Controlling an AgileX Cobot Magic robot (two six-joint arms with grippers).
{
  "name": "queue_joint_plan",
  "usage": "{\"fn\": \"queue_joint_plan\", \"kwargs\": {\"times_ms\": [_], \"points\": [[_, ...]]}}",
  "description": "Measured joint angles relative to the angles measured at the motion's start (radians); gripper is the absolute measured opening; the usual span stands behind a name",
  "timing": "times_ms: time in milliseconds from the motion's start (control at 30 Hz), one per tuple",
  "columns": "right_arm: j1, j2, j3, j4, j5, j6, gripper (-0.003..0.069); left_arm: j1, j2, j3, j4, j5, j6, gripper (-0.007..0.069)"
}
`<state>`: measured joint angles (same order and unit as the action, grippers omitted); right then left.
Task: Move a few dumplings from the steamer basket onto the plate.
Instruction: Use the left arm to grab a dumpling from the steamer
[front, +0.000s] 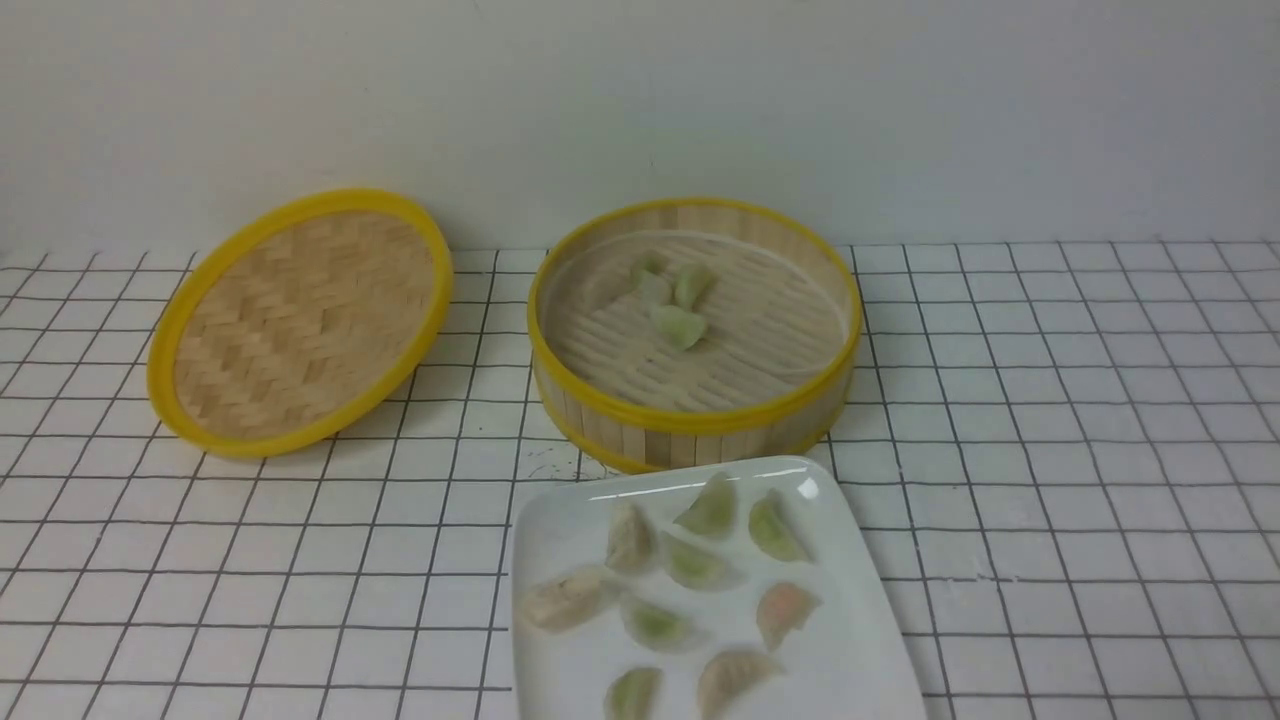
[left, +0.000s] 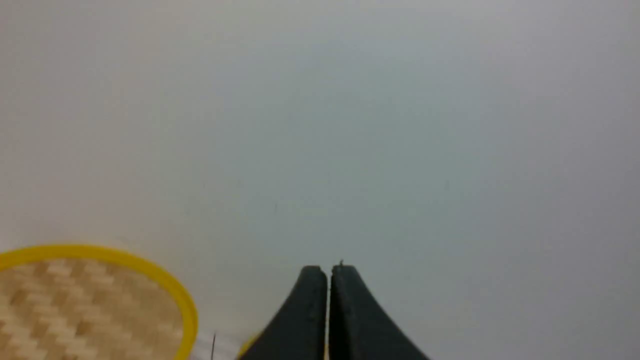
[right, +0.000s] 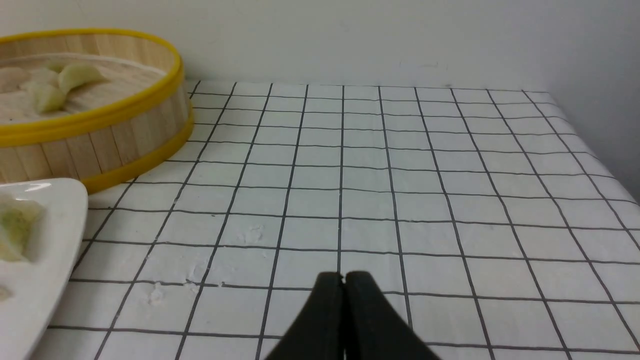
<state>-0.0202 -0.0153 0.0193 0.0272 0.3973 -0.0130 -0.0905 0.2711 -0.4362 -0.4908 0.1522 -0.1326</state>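
Front: neither arm is in frame, so both jaws sit back off the work area. Basket (front: 690, 428) is open. Lid (front: 300, 320) is parked well apart beside it, tilted, maybe leaning on the wall (front: 640, 100). My read: that keeps the basket mouth free for top-down picks. Plate (front: 860, 665) sits just in front of the basket, so the carry is short; can't tell if they touch. Three or four green dumplings (front: 678, 325) are bunched toward the basket's far side. About nine more are on the plate, spread out, none stacked. "A few" looks met.

Left wrist: left jaws clenched, nothing between them, aimed at bare wall. Lid is near, off to one side of the tips. A yellow sliver right beside the jaws, can't ID it.

Right wrist: right jaws clenched, empty, low over the bare surface (right: 400, 200). Basket and plate are ahead of the tips, off toward the left arm's side, close together.

Surface: white, black grid, a few scuffs ahead of the right jaws. It runs to a plain pale wall.
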Motion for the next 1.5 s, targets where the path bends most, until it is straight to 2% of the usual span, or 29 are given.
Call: {"fn": "queue_joint_plan", "kwargs": {"times_ms": [67,100,167,200,233,333,433,500,667,900,1067,1167,1300,1333,1367,1400,1500], "points": [[0.000,0.000,0.000,0.000,0.000,0.000,-0.0013,0.000,0.172,-0.165,0.033,0.196,0.037,-0.0006],[0.000,0.000,0.000,0.000,0.000,0.000,-0.0013,0.000,0.316,-0.289,0.043,0.344,0.081,-0.0006],[0.000,0.000,0.000,0.000,0.000,0.000,-0.0013,0.000,0.422,-0.371,0.048,0.453,0.126,-0.0006],[0.000,0.000,0.000,0.000,0.000,0.000,-0.0013,0.000,0.593,-0.492,0.053,0.558,0.184,-0.0006],[0.000,0.000,0.000,0.000,0.000,0.000,-0.0013,0.000,0.635,-0.522,0.052,0.584,0.200,-0.0006],[0.000,0.000,0.000,0.000,0.000,0.000,-0.0013,-0.002,0.994,-0.769,0.050,0.804,0.298,-0.0006],[0.000,0.000,0.000,0.000,0.000,0.000,-0.0013,-0.037,1.300,-0.999,0.053,0.976,0.328,-0.0006],[0.000,0.000,0.000,0.000,0.000,0.000,-0.0013,-0.071,1.428,-1.100,0.053,1.028,0.331,-0.0006],[0.000,0.000,0.000,0.000,0.000,0.000,-0.0013,-0.161,1.677,-1.408,0.093,1.075,0.312,-0.0006],[0.000,0.000,0.000,0.000,0.000,0.000,-0.0013,-0.286,2.007,-1.877,0.263,1.077,0.222,-0.0006],[0.000,0.000,0.000,0.000,0.000,0.000,-0.0013,-0.331,2.173,-2.105,0.289,1.085,0.221,-0.0005],[0.000,0.000,0.000,0.000,0.000,0.000,-0.0013,-0.337,2.278,-2.232,0.291,1.089,0.242,0.0029],[0.000,0.000,0.000,0.000,0.000,0.000,-0.0013,-0.337,2.350,-2.282,0.303,1.093,0.306,0.0149],[0.000,0.000,0.000,0.000,0.000,0.000,-0.0013,-0.337,2.366,-2.286,0.305,1.095,0.331,0.0205],[0.000,0.000,0.000,0.000,0.000,0.000,-0.0013,-0.337,2.368,-2.286,0.305,1.096,0.334,0.0216],[0.000,0.000,0.000,0.000,0.000,0.000,-0.0013,-0.337,2.388,-2.288,0.307,1.096,0.368,0.0310],[0.000,0.000,0.000,0.000,0.000,0.000,-0.0013,-0.337,2.410,-2.289,0.307,1.093,0.400,0.0444]]}}
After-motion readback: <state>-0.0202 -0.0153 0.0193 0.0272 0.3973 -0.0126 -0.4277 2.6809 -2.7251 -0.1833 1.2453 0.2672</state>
